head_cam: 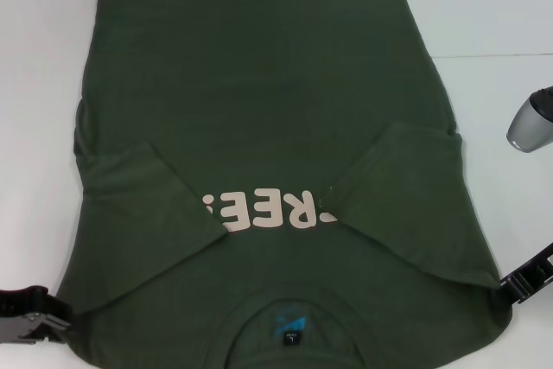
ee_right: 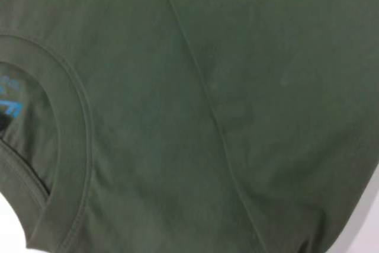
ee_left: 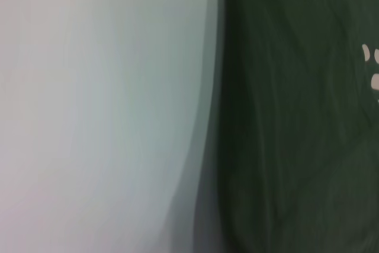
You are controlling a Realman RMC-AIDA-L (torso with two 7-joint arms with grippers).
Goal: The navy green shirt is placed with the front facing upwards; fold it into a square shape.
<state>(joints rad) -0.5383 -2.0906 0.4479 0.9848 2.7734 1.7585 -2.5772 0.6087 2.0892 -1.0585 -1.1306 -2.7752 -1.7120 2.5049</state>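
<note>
Navy green shirt (head_cam: 259, 110) lies flat on the white table (head_cam: 492, 6), front up, collar nearest the robot at 6 o'clock, hem far at 12 o'clock. It fills most of the head view.

Both short sleeves are folded inward over the chest. Left sleeve (head_cam: 143, 213) lies diagonally across the 8 o'clock part of the body, right sleeve (head_cam: 415, 187) across the 4 o'clock part. Their tips cover the ends of the cream lettering (head_cam: 259, 212), so only the middle letters show, upside down from the head camera.

Neck opening (head_cam: 289, 330) sits at 6 o'clock, with a small dark label and blue print inside it.

Left gripper (head_cam: 34, 315) is low at 8 o'clock, at the shirt's left shoulder edge, touching or just beside the fabric. Can't tell if its fingers are apart or together. Left wrist view shows only bare table beside the shirt's edge (ee_left: 284, 117), plus a sliver of cream print.

Right gripper (head_cam: 527, 278) is at 4 o'clock, at the shirt's right shoulder edge, its tip meeting the cloth. It is most likely pinching the fabric. Right wrist view is filled with green cloth: the ribbed collar (ee_right: 65, 146), a fold line running diagonally, and a bit of lettering.

A grey and black part of the right arm (head_cam: 531, 123) shows at 3 o'clock, off the shirt.
</note>
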